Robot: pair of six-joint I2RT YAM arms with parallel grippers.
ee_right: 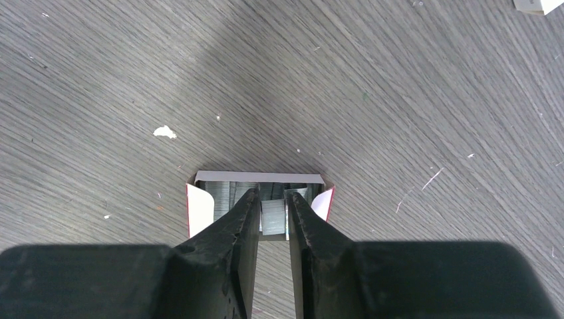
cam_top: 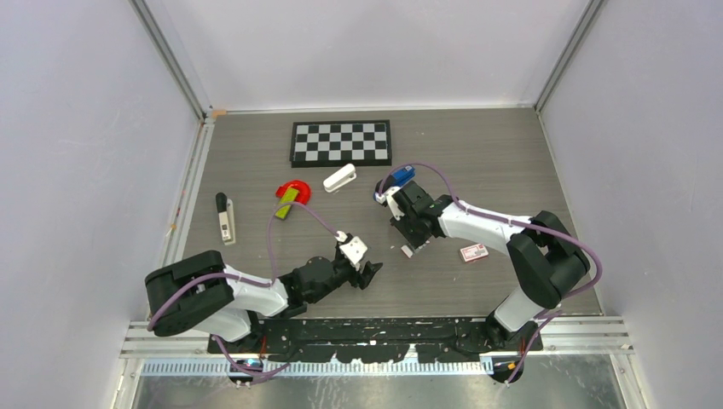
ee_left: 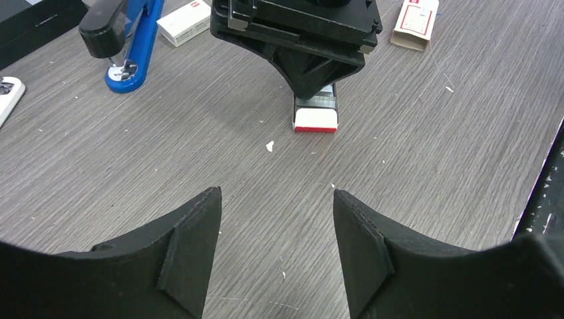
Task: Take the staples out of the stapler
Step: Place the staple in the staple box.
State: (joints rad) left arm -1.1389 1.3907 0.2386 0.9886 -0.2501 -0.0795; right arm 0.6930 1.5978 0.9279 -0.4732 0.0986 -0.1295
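Staples [ee_right: 273,216] lie between right fingers [ee_right: 243,229] — stapler [ee_left: 141,40] shows only in other views.

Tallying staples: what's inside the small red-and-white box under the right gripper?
Silvery staple strips, one between the right gripper's fingers. The fingers cover the box's near end.

Left arm [cam_top: 256,294] lying low, elbow folding near base, forearm reaching inward. Left gripper [cam_top: 372,274] hovering low, jaws standing wide apart, nothing between them; left fingers [ee_left: 193,252] pointing away from base.

Right arm [cam_top: 486,223] stretching leftward from raised elbow, wrist bending down. Right gripper [cam_top: 408,244] pointing steeply down; right fingers [ee_right: 239,226] sitting nearly together, slim gap showing. Gripping or not: unclear.

Two grippers facing each other, near, not touching.
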